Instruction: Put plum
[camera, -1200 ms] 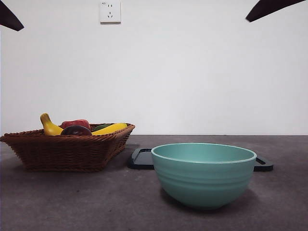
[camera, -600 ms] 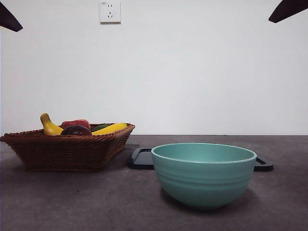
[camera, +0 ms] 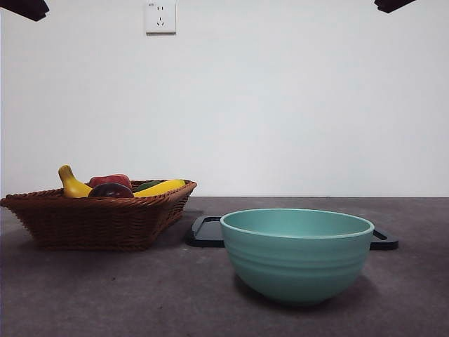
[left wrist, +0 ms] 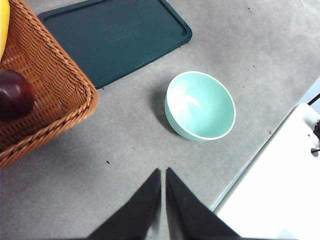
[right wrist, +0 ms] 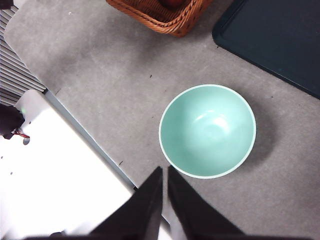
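Meanwhile the plum [camera: 110,190] sits in the basket [camera: 98,219] — left gripper [left wrist: 163,172] and right gripper [right wrist: 165,170] both closed, empty, high above the bench [camera: 140,295]

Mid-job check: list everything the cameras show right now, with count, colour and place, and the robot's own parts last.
plum: one, dark maroon, in the basket, at its near side in the front view.
red fruit: one, red, in the basket behind the plum.
bananas: two, yellow, in the basket.
green item: one, mostly hidden in the basket.
basket: one, brown wicker, on the table.
bowl: one, teal, empty, on the table.
tray: one, dark, flat, behind the bowl.
wall socket: one, white.
table: grey.
left pincer: black, shut, empty, high above the table.
right pincer: black, shut, empty, above the bowl's edge.
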